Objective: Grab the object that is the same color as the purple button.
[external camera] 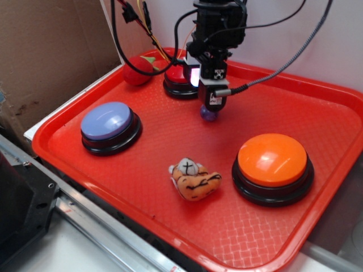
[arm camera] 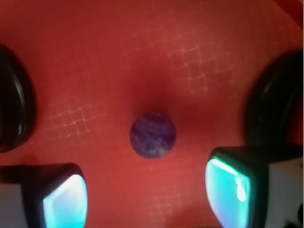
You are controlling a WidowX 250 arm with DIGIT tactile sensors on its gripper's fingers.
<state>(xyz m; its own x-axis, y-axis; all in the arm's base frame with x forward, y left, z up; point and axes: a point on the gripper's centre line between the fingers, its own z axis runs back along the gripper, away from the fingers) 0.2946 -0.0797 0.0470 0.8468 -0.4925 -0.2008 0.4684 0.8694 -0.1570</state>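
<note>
Now the end effector [external camera: 209,111] hangs low over the red tray [external camera: 142,187], right above the small purple ball [external camera: 209,115]. That ball is the thing to grab, because it is close in color to the purple button [external camera: 109,121] on the left side of the tray. The ball sits on the tray floor, near the middle toward the back, between the red button [external camera: 179,79] behind it and the orange button [external camera: 271,160] in front to the right.

From the wrist view, the ball [arm camera: 152,135] lies between the two fingers [arm camera: 64,199], a little past their tips. The fingers are spread wide and do not touch it. So the end effector is released and holds nothing.

How far along is the job? I think the reaching part is mostly done, since the end effector is lined up with the ball. What is left is to go down a bit more so the tips are beside the ball, squeeze, and lift. The ball is round and shiny, so it may roll or slip away.

A plush tiger [external camera: 194,177] lies at the front of the tray and a plush strawberry [external camera: 138,70] sits at the back left. Both are well apart from the ball.

A small sticker with a black and white pattern is on the end effector, but I cannot read any words on it.
</note>
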